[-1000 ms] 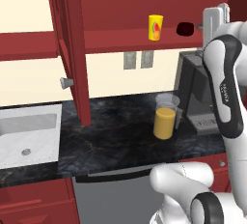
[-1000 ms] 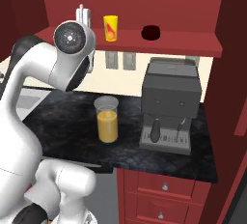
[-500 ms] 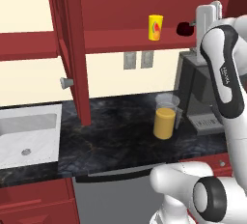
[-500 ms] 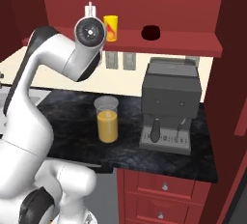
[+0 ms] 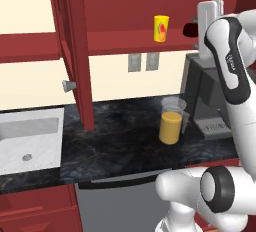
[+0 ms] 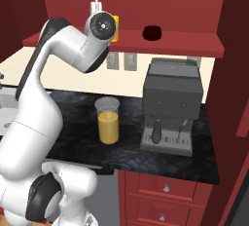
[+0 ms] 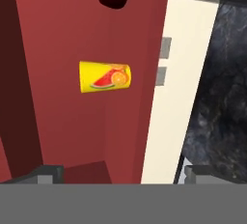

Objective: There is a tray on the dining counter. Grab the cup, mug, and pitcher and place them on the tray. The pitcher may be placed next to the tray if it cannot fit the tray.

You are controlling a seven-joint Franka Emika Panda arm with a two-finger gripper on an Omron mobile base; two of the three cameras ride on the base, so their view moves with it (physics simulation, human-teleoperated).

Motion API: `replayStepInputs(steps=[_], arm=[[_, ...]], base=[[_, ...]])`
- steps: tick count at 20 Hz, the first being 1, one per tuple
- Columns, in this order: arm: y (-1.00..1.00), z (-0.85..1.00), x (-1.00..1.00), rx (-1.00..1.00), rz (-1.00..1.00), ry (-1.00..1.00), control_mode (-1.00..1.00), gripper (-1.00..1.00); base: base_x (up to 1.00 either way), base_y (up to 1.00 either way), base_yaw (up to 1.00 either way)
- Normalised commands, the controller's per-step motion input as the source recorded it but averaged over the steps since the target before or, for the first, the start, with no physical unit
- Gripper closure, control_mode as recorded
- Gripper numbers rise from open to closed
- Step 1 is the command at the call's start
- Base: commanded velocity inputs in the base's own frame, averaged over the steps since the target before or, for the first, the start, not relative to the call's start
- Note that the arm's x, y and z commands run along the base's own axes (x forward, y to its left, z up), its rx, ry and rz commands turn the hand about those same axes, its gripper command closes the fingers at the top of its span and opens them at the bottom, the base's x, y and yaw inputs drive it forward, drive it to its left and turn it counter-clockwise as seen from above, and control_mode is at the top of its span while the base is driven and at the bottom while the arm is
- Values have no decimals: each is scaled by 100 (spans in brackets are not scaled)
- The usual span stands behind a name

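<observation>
The yellow cup (image 5: 161, 28) with a red-orange fruit mark stands on a red shelf (image 5: 120, 46) above the counter. In the hand view the cup (image 7: 105, 77) lies sideways, well ahead of my open gripper (image 7: 123, 174), with nothing between the fingertips (image 7: 48, 172). The dark red mug (image 6: 151, 32) stands on the same shelf, to the cup's right. My hand (image 5: 209, 12) is raised to shelf height, in front of the cup. The clear pitcher (image 5: 171, 121) of orange liquid stands on the black counter below. The tray and the dining counter are out of view.
A dark coffee machine (image 6: 170, 105) stands right of the pitcher (image 6: 108, 121). A white sink (image 5: 27, 138) lies at the counter's left. An open red cabinet door (image 5: 75, 51) hangs left of the cup. Wall outlets (image 5: 142, 62) sit under the shelf.
The arm has swung the hand along the shelf toward the cup and mug. The gripper has stayed open. Cup, mug and pitcher have not moved.
</observation>
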Motion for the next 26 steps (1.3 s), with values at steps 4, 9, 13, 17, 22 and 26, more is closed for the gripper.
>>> replayStepInputs(steps=[4,9,13,17,22,26], arm=[[0,1,30,0,4,0,-100,-100],[0,0,35,0,3,0,-100,-100],[0,0,39,0,1,0,-100,-100],[0,0,44,0,0,0,-100,-100],[1,0,43,0,0,0,-100,-100],[2,0,41,0,0,0,-100,-100]], base=[[0,0,0],[0,0,0],[0,0,0],[0,0,0],[0,0,0],[0,0,0]])
